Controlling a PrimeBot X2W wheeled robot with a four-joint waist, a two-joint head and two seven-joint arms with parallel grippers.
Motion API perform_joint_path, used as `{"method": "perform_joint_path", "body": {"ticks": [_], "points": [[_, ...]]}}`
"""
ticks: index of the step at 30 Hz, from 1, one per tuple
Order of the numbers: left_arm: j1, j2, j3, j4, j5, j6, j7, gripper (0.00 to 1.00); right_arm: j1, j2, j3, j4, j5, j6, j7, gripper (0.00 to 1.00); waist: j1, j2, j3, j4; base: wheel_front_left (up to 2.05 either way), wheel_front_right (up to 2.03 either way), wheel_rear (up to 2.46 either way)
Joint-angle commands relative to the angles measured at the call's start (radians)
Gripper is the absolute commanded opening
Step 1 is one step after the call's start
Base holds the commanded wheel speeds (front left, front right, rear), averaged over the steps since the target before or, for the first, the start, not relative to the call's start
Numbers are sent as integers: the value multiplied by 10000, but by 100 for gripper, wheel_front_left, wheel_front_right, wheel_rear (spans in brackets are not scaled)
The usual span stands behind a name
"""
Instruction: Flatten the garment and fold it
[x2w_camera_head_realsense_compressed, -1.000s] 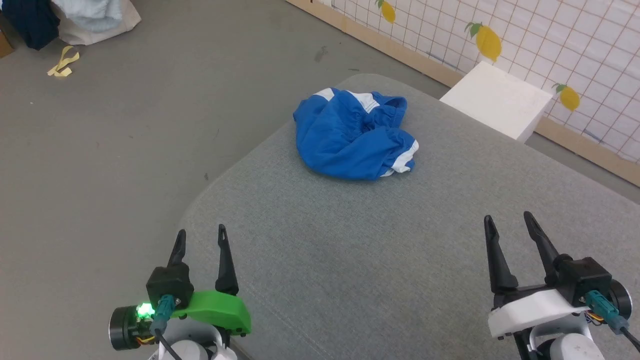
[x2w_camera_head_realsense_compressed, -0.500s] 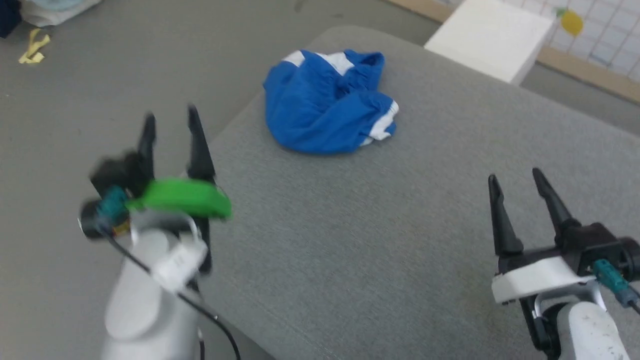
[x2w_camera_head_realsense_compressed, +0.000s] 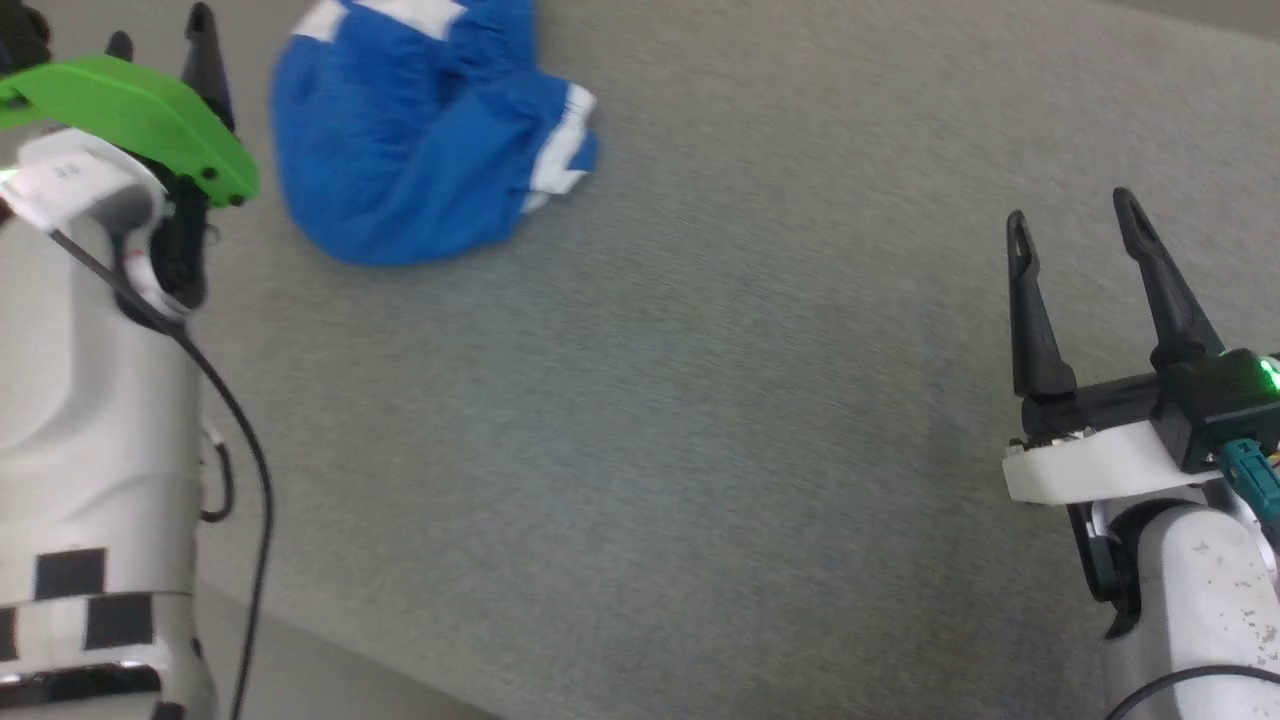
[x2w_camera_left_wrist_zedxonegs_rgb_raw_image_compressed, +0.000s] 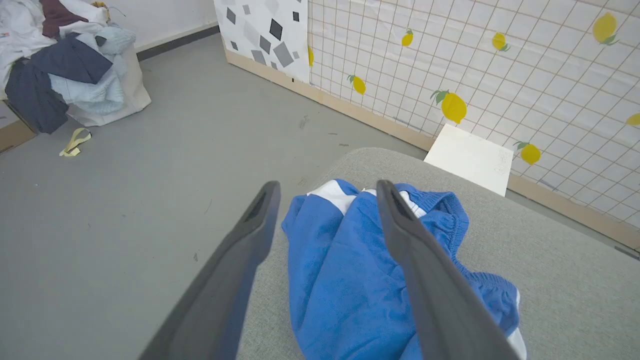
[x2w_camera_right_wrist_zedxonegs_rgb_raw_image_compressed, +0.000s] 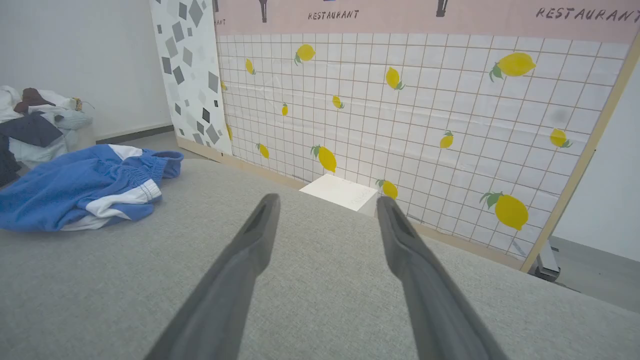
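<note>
Seeing my left gripper (x2w_camera_left_wrist_zedxonegs_rgb_raw_image_compressed: 326, 184), fingers apart, beside crumpled bright blue thin-fabric shorts (x2w_camera_head_realsense_compressed: 400, 150) | right gripper (x2w_camera_head_realsense_compressed: 1071, 207) spread, well apart | white square block (x2w_camera_left_wrist_zedxonegs_rgb_raw_image_compressed: 470, 157) beyond.

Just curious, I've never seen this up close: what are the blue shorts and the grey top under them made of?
The shorts look like thin, soft, matte cloth, maybe polyester: they crumple into loose folds, with a gathered waistband. The grey top looks like matte woven upholstery fabric with a flecked weave; its rounded corner hints at padding beneath.

text: RESTAURANT — 2 times | on: pink band (x2w_camera_right_wrist_zedxonegs_rgb_raw_image_compressed: 400, 22) atop lemon wall (x2w_camera_right_wrist_zedxonegs_rgb_raw_image_compressed: 440, 105)
</note>
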Motion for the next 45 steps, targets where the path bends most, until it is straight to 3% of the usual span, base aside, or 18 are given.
{"method": "perform_joint_path", "body": {"ticks": [1,9,16,20,21,22,24,27,37,45], "points": [[-223,217,55,186,-133,21,417,100,-206,-13,7,-33,-90,62,-105,100,-2,0,1750,-1866,0,0,0],[-205,1033,581,631,-629,824,3054,100,-416,-12,23,102,4,62,-279,100,-2,0,2289,-2767,0,0,0],[948,1248,965,169,-936,2314,5678,100,-478,-12,98,251,278,62,-430,100,-2,0,2385,-3106,0,0,0],[1682,1256,1001,-615,-1108,2850,6996,100,-455,-12,114,428,392,62,-482,100,-2,0,2231,-3137,0,0,0],[1832,1251,994,-803,-1172,2889,7262,64,-458,-12,133,456,421,62,-493,100,-2,0,2190,-3134,0,0,0],[2007,1256,984,-1054,-1228,2928,7519,0,-463,-12,159,489,453,62,-507,100,-2,0,2125,-3128,0,0,0],[2264,1379,948,-1583,-1187,2866,7590,0,-464,-12,201,556,507,62,-529,100,-2,0,1984,-3116,0,0,0],[2430,1666,985,-2294,-874,2629,6692,0,-445,-12,253,686,608,62,-561,100,-2,0,1710,-3112,0,0,0],[1467,2458,604,-2617,414,907,1411,0,29,-12,313,1451,856,62,-673,100,-2,0,-416,-3253,0,0,0],[161,2359,-778,-2178,1477,-45,-908,0,887,-12,127,1931,1047,62,-699,100,-2,0,-2193,-3706,0,0,0]]}}
